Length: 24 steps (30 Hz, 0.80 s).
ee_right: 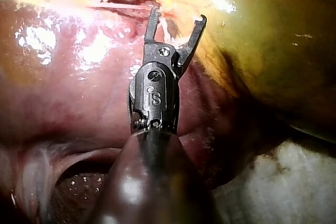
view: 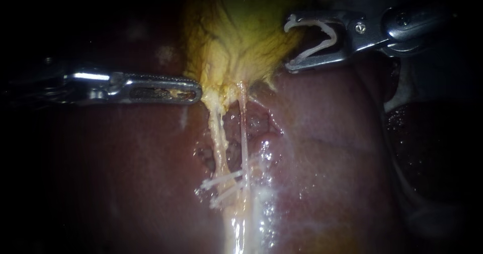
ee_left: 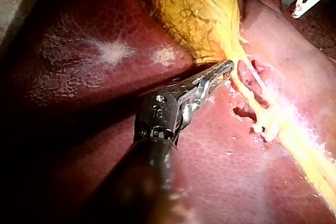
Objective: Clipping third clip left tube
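Currently, my left instrument point(view: 197, 90) comes in level over the liver point(view: 126, 158). Its tool is closed, the 2 jaws lying together, and the tip touches the yellow tissue where the gallbladder point(view: 236, 27) narrows. I cannot tell whether any tissue is pinched there. The left wrist view shows the same: the left instrument point(ee_left: 227, 67) meets the yellow neck of the gallbladder point(ee_left: 194, 9) just where the tubes start.

From that neck 2 tubes run down across the liver. The left tube point(view: 217, 138) is the thicker, cream-yellow one. The right tube point(view: 244, 128) is thin and pinkish, and raw pitted tissue shows between them. Lower down, 2 white clips point(view: 224, 179) lie slanted across the tubes where these draw close together. Below them the tissue is wet and shiny.

My right instrument point(view: 291, 47) enters from the upper right. Its tool stands wide and carries an open clip point(view: 329, 35), white and curved, seated against both jaws. It sits beside the gallbladder's edge, well apart from the left tube and from the 2 clips.

In the right wrist view the right instrument point(ee_right: 177, 17) spreads its jaws just short of the gallbladder's point(ee_right: 262, 30) yellow neck, with the liver point(ee_right: 68, 87) under it and a white fluffy pad point(ee_right: 278, 182) beside the shaft.
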Tool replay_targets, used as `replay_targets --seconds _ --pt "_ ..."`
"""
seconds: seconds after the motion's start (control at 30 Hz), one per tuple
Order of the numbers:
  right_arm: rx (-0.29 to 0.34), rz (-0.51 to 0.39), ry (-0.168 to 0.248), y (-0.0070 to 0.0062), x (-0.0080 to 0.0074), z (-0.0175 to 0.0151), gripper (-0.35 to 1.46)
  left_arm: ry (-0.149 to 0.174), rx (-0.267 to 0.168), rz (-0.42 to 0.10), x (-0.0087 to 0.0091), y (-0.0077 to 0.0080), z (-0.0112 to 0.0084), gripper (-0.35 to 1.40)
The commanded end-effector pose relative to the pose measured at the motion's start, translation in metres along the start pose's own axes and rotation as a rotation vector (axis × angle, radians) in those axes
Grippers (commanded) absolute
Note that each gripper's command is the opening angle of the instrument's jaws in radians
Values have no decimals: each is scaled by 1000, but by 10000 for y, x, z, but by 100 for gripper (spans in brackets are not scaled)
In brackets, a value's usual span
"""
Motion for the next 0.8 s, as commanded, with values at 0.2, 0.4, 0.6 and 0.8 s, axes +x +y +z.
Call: replay_targets --seconds 0.2,0.4,0.6,0.8 --pt "0 0 0 0 0 0 60 5 12 -6 -11 -3 -17 -35" --pt "0 0 0 0 0 0 60 -11 -17 -30 -44 -4 -60 -35" --pt "5 0 2 1 0 1 60 -29 -25 -29 -60 -3 -79 -35" --pt "103 0 37 -6 -3 6 56 -30 -28 -29 -59 -4 -78 -35"
